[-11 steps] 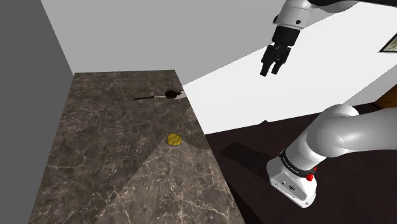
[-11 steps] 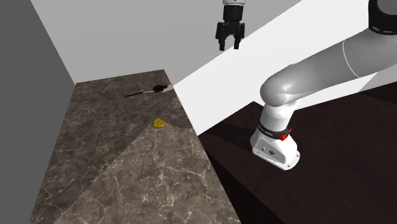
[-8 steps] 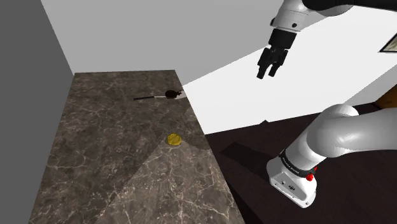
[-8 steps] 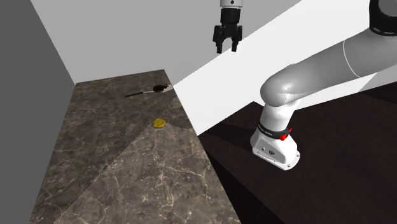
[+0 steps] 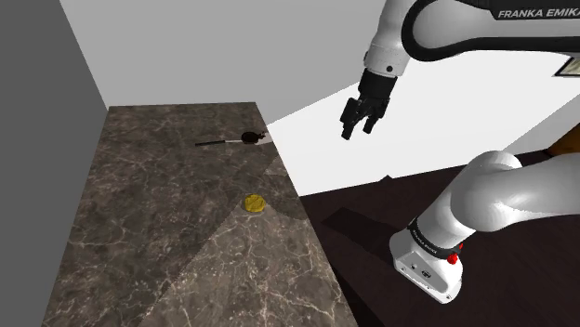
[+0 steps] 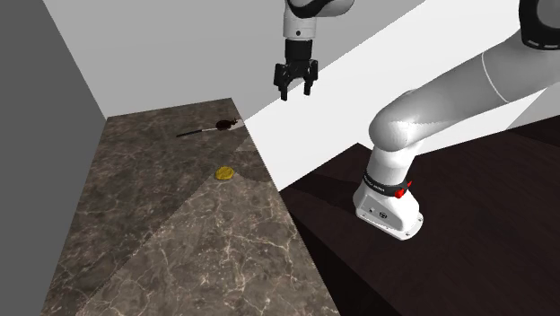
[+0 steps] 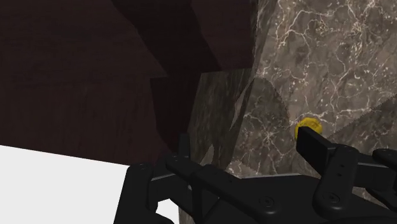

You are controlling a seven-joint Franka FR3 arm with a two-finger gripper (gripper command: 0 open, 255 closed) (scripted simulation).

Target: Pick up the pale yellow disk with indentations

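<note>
A small yellow disk (image 5: 253,202) lies on the dark marble counter (image 5: 167,232), close to the counter's edge on the shoulder view's right. The same disk (image 6: 225,172) sits just inside that edge in the second exterior view. My black gripper (image 5: 353,128) hangs high in the air, beyond the counter's edge and well above the disk, with its fingers open and nothing between them. The second exterior view has the gripper (image 6: 294,91) off the counter's right edge. In the wrist view the disk (image 7: 308,122) peeks out just past one fingertip (image 7: 311,143) of the gripper (image 7: 248,145).
A dark long-handled utensil (image 5: 232,140) lies near the counter's far end. A grey wall (image 5: 46,139) borders the counter on the shoulder view's left, and a white wall stands behind. Dark floor (image 5: 372,279) and the arm's base (image 5: 429,258) lie off the counter's edge.
The gripper has come down and moved toward the shoulder view's left, nearer the counter. Its fingers stay open. The disk and utensil have not moved.
</note>
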